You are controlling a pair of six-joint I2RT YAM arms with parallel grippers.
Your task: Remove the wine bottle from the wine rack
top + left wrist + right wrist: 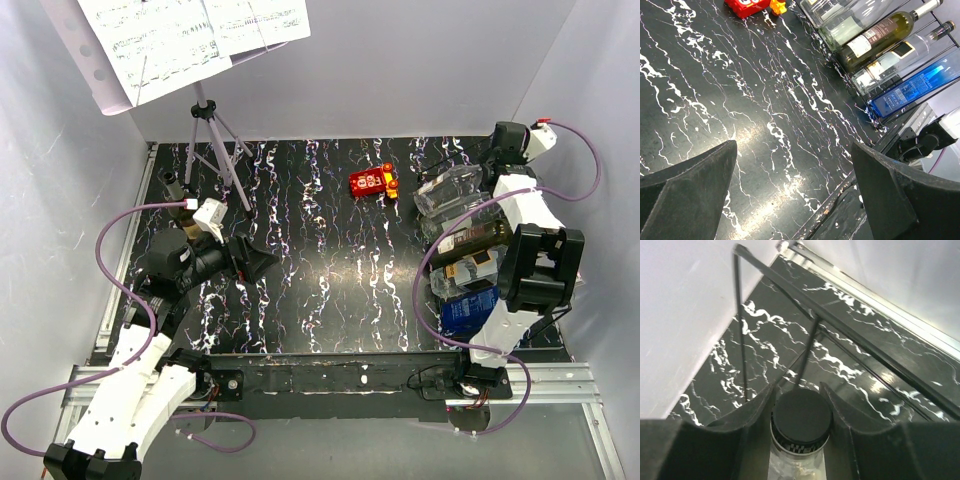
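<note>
at the wine rack's [855, 337] far end, my right gripper [797, 386] pinches a bottle's black cap [801, 415], to draw it out neck-first; left gripper [794, 145] spread wide, idle.

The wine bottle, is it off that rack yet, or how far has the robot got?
Nothing looks done: the gripped bottle lies in the wine rack. In hand: the right gripper hugs a clear bottle's black cap. Left to do: lift it out. The left gripper hangs open over the table.

White-and-black arms [130, 395] trail purple cables [100, 245], black jaws.
</note>
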